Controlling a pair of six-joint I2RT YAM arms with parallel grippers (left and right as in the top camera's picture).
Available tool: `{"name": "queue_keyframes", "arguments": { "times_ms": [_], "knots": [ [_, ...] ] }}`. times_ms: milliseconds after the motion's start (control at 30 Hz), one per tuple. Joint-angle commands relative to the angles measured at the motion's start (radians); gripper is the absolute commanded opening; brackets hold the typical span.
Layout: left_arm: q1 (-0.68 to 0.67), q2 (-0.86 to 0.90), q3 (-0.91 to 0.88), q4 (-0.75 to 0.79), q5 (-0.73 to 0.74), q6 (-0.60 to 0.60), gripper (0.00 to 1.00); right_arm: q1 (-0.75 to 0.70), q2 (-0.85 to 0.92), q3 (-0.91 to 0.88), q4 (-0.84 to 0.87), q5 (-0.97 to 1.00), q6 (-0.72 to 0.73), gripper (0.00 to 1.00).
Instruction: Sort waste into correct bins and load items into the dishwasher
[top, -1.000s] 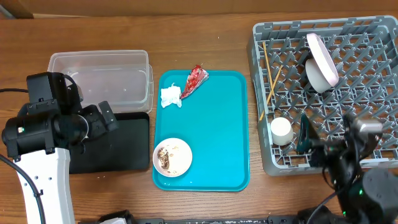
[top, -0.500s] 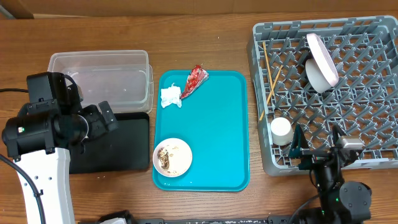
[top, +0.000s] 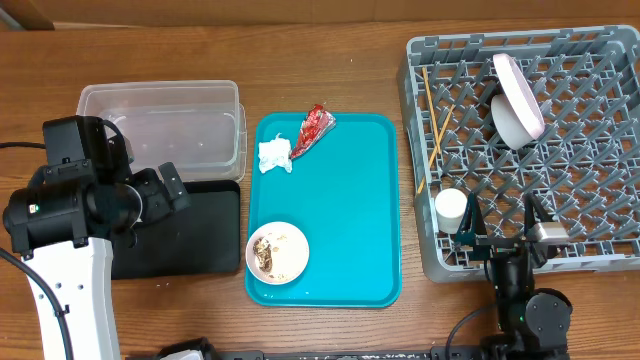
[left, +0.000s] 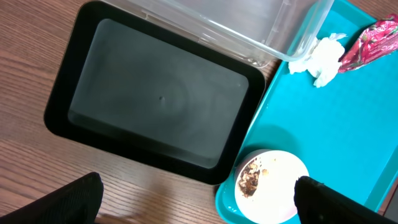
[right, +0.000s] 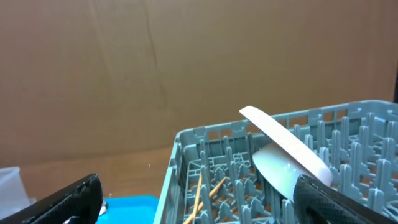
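On the teal tray (top: 350, 200) lie a red wrapper (top: 313, 128), a crumpled tissue (top: 275, 155) and a white plate (top: 278, 251) with brown scraps and grains. The grey dishwasher rack (top: 420, 60) holds chopsticks (top: 432, 120), a white bowl (top: 515, 100) on its side and a small cup (top: 452, 209). My left gripper (top: 178, 190) hangs open over the black tray bin (top: 200, 240); its view shows that tray (left: 155, 112) and the plate (left: 273, 180). My right gripper (top: 502, 228) stands open and empty at the rack's near edge, facing the bowl (right: 280, 168) and chopsticks (right: 202, 190).
The clear tub bin (top: 165, 125) sits behind the black tray, touching the teal tray's left side. The left wrist view shows the tub (left: 249, 25), tissue (left: 320, 56) and wrapper (left: 370, 46). Bare wooden table surrounds everything.
My right arm has drawn back toward the table's front edge and squared up, its open fingers now spread evenly at the rack's near wall. The left arm has not moved.
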Motion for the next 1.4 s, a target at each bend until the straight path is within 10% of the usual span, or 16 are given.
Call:
{"name": "queue_keyframes", "arguments": {
  "times_ms": [0, 1367],
  "knots": [
    [0.005, 0.003, 0.013, 0.000, -0.010, -0.014, 1.00, -0.009, -0.012, -0.020, 0.013, -0.003, 0.003, 1.00],
    [0.005, 0.003, 0.013, 0.000, -0.145, 0.116, 1.00, -0.009, -0.010, -0.020, -0.126, 0.003, 0.003, 1.00]
  ]
}}
